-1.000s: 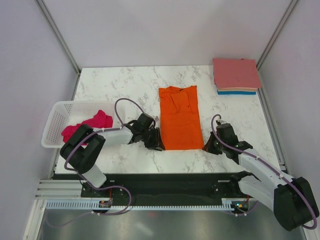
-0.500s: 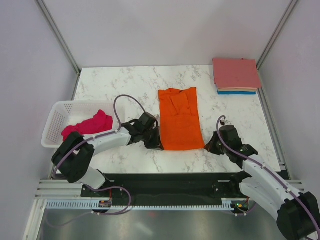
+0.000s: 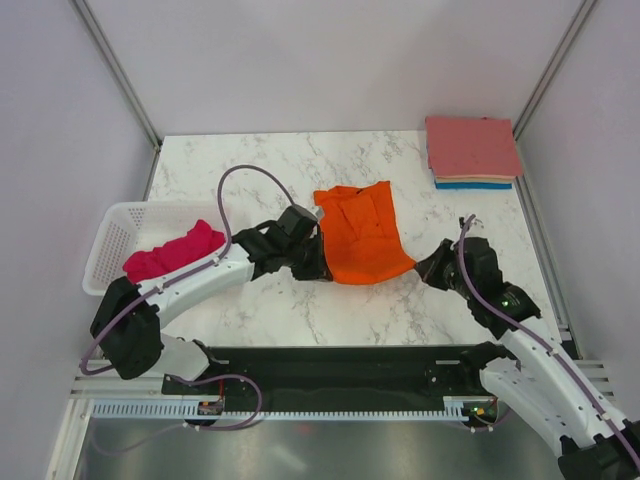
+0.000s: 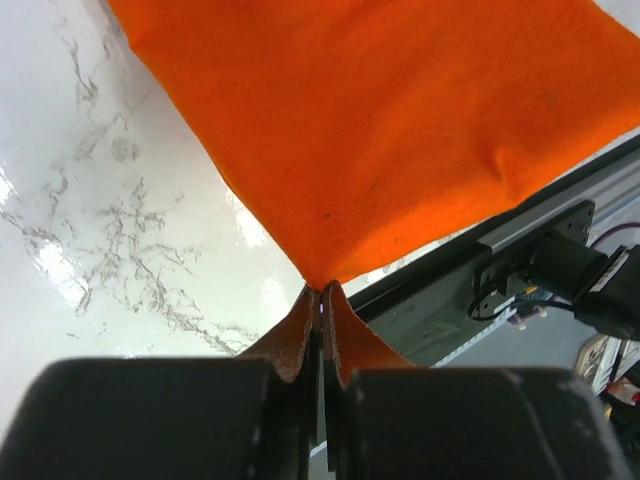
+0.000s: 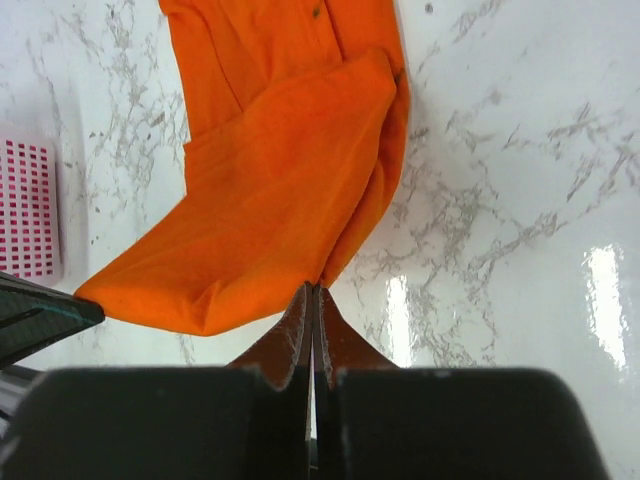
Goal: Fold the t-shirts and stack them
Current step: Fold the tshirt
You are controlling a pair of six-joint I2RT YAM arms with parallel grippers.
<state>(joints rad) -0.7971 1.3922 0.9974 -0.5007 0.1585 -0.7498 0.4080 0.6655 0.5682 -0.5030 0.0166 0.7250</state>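
The bright orange t-shirt (image 3: pixel 362 238) lies in the middle of the table, its near hem lifted off the marble. My left gripper (image 3: pixel 322 268) is shut on the hem's left corner (image 4: pixel 320 280). My right gripper (image 3: pixel 420 268) is shut on the right corner (image 5: pixel 318 278). The cloth sags between the two. In the right wrist view the orange shirt (image 5: pixel 270 190) hangs as a folded flap, its far part still flat on the table. A magenta-pink t-shirt (image 3: pixel 175 252) lies crumpled in the white basket (image 3: pixel 112 232). Folded salmon, peach and blue t-shirts (image 3: pixel 472 150) are stacked at the back right.
The white basket stands at the left edge of the marble table (image 3: pixel 250 180). The black rail (image 3: pixel 330 370) runs along the near edge. Grey walls close in both sides.
My left gripper closed on the hem's left corner. Both grippers then rose and moved away from the near edge, lifting the orange shirt's near hem off the table.
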